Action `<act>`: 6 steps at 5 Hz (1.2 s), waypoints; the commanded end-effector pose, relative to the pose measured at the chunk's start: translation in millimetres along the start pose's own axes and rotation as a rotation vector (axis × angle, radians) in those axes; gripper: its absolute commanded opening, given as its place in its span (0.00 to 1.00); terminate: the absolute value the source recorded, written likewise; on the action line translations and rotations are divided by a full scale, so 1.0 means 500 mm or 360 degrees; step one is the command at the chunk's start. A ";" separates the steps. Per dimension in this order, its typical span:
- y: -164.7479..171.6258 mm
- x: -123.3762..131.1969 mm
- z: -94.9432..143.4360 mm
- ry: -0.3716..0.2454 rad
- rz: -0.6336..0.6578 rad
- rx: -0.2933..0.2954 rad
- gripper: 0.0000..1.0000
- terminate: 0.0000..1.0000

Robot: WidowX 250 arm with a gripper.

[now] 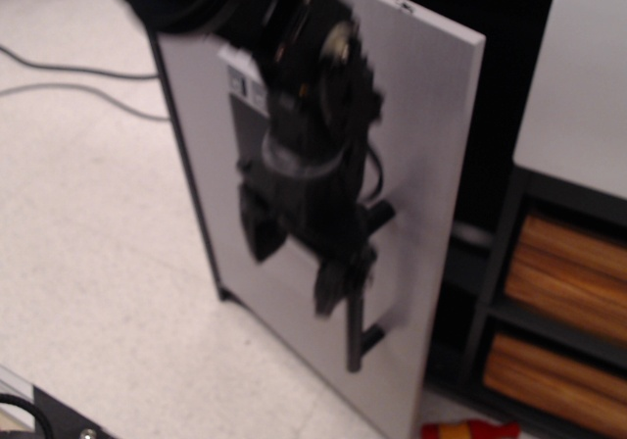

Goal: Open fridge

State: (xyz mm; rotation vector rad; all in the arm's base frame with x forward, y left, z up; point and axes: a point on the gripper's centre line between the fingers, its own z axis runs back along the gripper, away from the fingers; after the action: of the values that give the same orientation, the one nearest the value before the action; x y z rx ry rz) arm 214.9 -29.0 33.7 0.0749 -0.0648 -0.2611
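Note:
The fridge's light grey door (431, 116) stands swung open toward me, and the dark interior (490, 27) shows behind its right edge. My black gripper (345, 263) sits against the door front and is letting go of the black vertical bar handle (355, 336), whose lower end sticks out below the fingers. The arm covers most of the dispenser panel (238, 81); only its top left corner shows. The frame is motion-blurred.
A white-topped cabinet (578, 96) with wood-slat drawers (568, 263) stands to the right of the fridge. A red and yellow toy (470, 429) lies on the floor by the door's lower corner. Cables (78, 67) run across the speckled floor at the left.

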 end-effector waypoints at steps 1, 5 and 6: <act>-0.116 0.026 -0.019 -0.0195 -0.0161 -0.0026 1.00 0.00; -0.223 0.214 -0.057 -0.0296 -0.0064 -0.0124 1.00 0.00; -0.174 0.249 -0.043 -0.0317 0.0065 -0.0090 1.00 0.00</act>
State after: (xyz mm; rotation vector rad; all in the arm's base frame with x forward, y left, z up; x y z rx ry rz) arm 307.4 -143.4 -9.9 0.0106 -0.2114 -0.2305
